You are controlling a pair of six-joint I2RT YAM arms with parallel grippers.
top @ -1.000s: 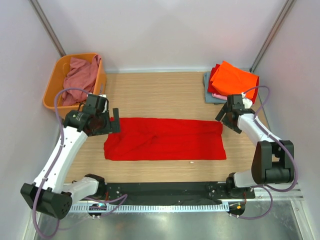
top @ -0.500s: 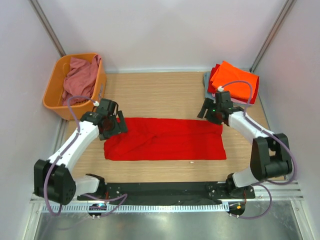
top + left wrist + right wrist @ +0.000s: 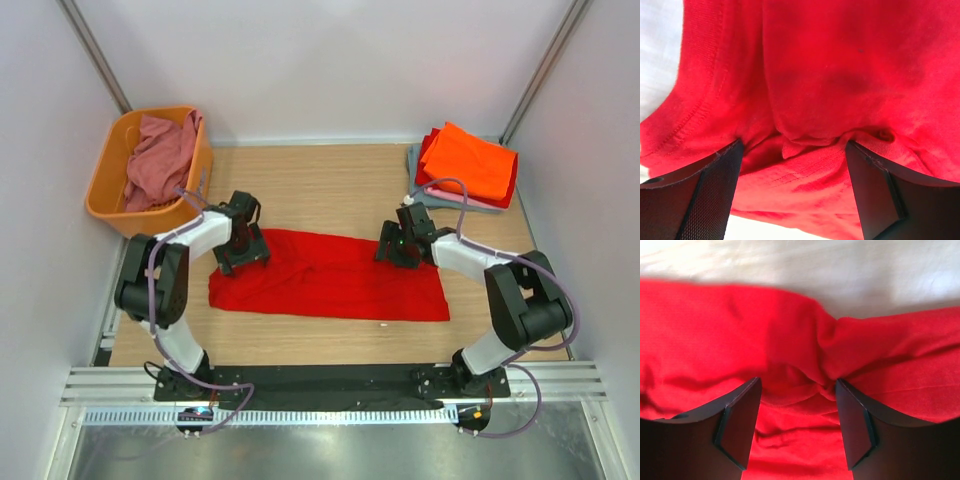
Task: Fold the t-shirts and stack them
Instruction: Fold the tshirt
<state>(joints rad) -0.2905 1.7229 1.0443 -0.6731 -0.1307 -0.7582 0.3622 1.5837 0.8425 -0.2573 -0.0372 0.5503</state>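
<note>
Pale wood-grain tabletop point(image 3: 330, 180), walled in white, carries a large bright red cotton t-shirt point(image 3: 330, 290), folded into a long band that lies mid-table with its long axis running left to right. Both arms reach over the band's far edge, the left gripper point(image 3: 244, 255) near the left end and the right gripper point(image 3: 392, 252) toward the right end, so each is nearest its own half and the cloth spreads from the fingers back toward the bases. In the wrist views each pair of black fingers point(image 3: 715, 180) point(image 3: 740, 415) stands partly apart, tips down on the fabric and astride a puckered ridge of red cloth. Neither pair has pinched it shut, so by the look of it nothing is gripped yet. A lift of that far edge toward the near one looks like the coming fold. At the far right corner sits a stack of folded shirts point(image 3: 465, 165), orange on top. At the far left, an orange plastic basket point(image 3: 105, 200) holds a crumpled dusty rose shirt point(image 3: 155, 155).
</note>
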